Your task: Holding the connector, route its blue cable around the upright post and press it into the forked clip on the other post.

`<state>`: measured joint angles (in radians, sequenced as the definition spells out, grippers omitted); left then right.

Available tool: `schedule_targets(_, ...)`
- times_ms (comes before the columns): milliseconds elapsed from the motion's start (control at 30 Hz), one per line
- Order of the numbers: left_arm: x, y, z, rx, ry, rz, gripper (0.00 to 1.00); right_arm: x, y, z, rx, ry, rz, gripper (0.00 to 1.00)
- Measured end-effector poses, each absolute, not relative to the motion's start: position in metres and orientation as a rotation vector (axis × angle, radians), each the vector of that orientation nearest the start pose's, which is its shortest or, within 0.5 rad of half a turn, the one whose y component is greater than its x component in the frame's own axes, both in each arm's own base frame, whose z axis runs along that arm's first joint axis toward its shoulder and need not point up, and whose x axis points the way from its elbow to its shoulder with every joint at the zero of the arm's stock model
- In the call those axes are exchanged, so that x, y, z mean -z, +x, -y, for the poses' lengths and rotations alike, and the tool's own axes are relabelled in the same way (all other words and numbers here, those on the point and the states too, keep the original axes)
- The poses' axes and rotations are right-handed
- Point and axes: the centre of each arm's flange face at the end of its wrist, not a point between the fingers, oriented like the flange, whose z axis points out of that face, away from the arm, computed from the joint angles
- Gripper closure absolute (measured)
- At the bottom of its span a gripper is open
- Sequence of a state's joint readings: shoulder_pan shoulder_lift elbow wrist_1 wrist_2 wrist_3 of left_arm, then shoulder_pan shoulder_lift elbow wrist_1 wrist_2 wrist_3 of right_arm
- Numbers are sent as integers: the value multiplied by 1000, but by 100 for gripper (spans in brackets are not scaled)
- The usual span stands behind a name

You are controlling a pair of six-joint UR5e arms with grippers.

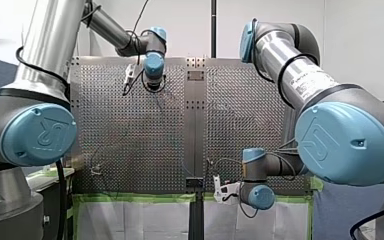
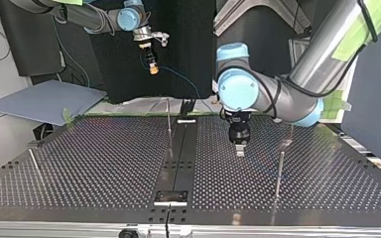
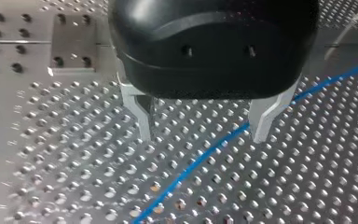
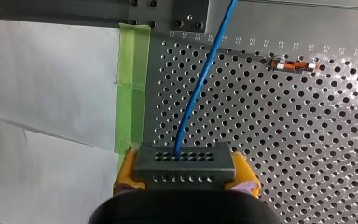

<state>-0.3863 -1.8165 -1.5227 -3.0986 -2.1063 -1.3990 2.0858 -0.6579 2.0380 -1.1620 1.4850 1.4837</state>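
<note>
In the top view, a small bolted plate (image 2: 170, 197) sits at the bottom centre of the perforated worktop (image 2: 104, 163). Just past it, one thin post (image 2: 279, 171) stands upright at the lower right and another (image 2: 34, 161) leans at the lower left. Which post carries the forked clip cannot be told.

Further in, right of centre, my left pincer (image 2: 239, 148) points straight down, low over the worktop. Its wrist view shows the metal fingers (image 3: 142, 116) spread wide and holding nothing. The blue cable (image 3: 205, 151) lies on the holes beneath, crossing the gap between them slantwise.

Beyond that, a third slim post (image 2: 168, 121) rises near the frame's middle.

Farthest off, at the upper left of the top view, my right pincer (image 2: 153, 65) hangs high above the worktop's far edge. Its yellow pads (image 4: 127, 170) are pressed onto the two sides of the dark grey connector (image 4: 185, 164), pinching it. The cable leaves the connector's holed face and runs ahead of the pincer over the worktop, beside a strip of green tape (image 4: 133, 88). A small orange-and-white piece (image 4: 293, 65) lies well ahead, off to one side.
</note>
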Motion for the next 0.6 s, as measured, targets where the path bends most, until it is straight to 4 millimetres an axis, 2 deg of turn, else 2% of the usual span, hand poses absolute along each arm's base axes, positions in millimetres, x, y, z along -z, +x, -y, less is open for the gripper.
schedule_targets(200, -369, 496, 283, -376, 79, -1730, 0, 81, 363, 353, -1438, 1853, 895, 100)
schedule_targets(600, -369, 508, 280, -371, 77, -1701, 0, 81, 363, 354, -1440, 1850, 893, 100)
